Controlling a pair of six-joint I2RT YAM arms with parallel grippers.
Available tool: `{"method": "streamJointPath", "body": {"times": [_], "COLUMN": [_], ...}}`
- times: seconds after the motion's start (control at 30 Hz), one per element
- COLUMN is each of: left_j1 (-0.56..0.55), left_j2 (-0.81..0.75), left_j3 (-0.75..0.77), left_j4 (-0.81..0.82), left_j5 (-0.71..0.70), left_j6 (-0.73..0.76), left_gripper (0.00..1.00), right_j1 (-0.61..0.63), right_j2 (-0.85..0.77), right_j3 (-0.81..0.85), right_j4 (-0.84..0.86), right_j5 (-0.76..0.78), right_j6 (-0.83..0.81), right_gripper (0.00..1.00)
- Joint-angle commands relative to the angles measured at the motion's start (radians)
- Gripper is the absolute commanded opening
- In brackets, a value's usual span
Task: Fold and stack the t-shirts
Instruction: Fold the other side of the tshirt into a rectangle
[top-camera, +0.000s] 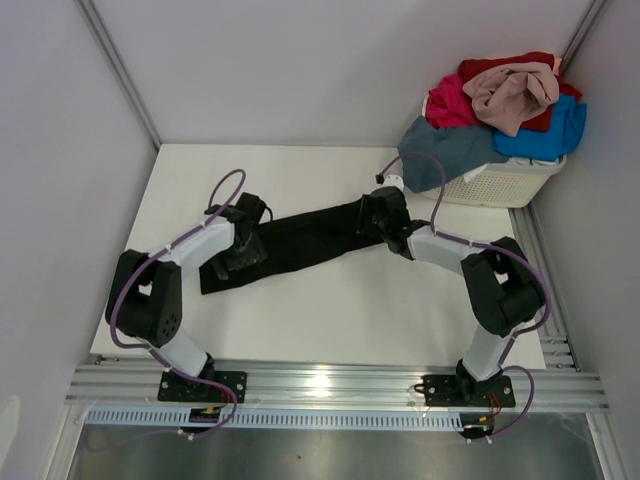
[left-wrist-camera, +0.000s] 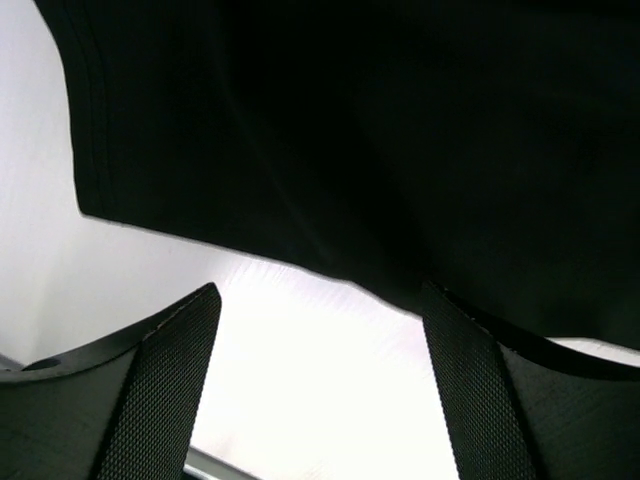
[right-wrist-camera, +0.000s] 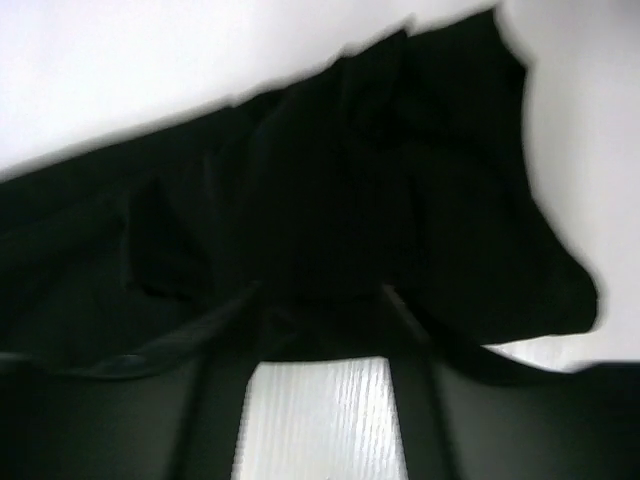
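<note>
1. The left pincer (left-wrist-camera: 320, 300) has its two dark textured fingers (left-wrist-camera: 165, 385) spread apart and holds nothing. White worktop shows between them, and the hem of a soft black short-sleeved t-shirt (left-wrist-camera: 380, 130) lies just ahead of the tips, reaching the inner finger
2. The right pincer (right-wrist-camera: 318, 300) also looks spread, with white worktop in the gap. This view is blurred and its tips merge into bunched black cloth, so I judge it to be gripping nothing
3. Seen from above, the black t-shirt (top-camera: 310, 235) lies as a long, narrow, rumpled band across the white worktop (top-camera: 340, 310), with one pincer at each end
4. The step in hand appears to be spreading this shirt flat before any fold. Doing it well would mean each pincer taking a single layer at the hem or shoulder, not a bunch. The two should then pull apart evenly, low over the worktop, until the wrinkles go
5. One risk is that a pincer pinches both layers, or drags one end so that the band twists
6. At the far right corner stands a white slotted plastic basket (top-camera: 500, 185). Heaped in it are a beige-pink shirt (top-camera: 512, 92), a red shirt (top-camera: 500, 66), a magenta shirt (top-camera: 450, 102), a bright blue shirt (top-camera: 550, 135) and a slate grey-blue shirt (top-camera: 445, 150) spilling over the rim, all not yet folded
</note>
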Motion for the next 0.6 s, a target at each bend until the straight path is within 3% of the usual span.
{"method": "streamJointPath", "body": {"times": [0.0,0.03,0.1,0.13,0.3,0.33,0.4,0.43,0.57], "left_j1": [0.070,0.102,0.143,0.153,0.206,0.210,0.217,0.219,0.220], "left_j2": [0.033,0.034,0.027,0.022,0.010,0.016,0.046,0.062,0.157], "left_j3": [0.056,0.057,0.042,0.030,-0.015,-0.013,-0.006,0.010,0.092], "left_j4": [0.028,0.052,0.077,0.109,0.186,0.183,0.174,0.164,0.074], "left_j5": [0.064,0.078,0.133,0.156,0.287,0.298,0.310,0.316,0.287], "left_j6": [0.047,0.059,0.087,0.098,0.170,0.179,0.200,0.207,0.248], "left_gripper": [0.82,0.77,0.69,0.58,0.29,0.17,0.04,0.00,0.01], "right_j1": [0.024,0.027,0.026,0.024,-0.063,-0.076,-0.088,-0.089,-0.091], "right_j2": [0.057,0.065,0.081,0.088,0.187,0.206,0.235,0.258,0.282], "right_j3": [-0.017,-0.015,-0.005,-0.003,0.002,0.000,0.015,0.028,0.084], "right_j4": [0.034,0.039,0.051,0.068,0.169,0.207,0.215,0.185,0.122], "right_j5": [-0.123,-0.134,-0.161,-0.173,-0.412,-0.442,-0.465,-0.459,-0.427], "right_j6": [0.064,0.065,0.074,0.077,0.208,0.232,0.263,0.262,0.258], "right_gripper": [0.48,0.39,0.33,0.30,0.30,0.29,0.29,0.28,0.26]}}
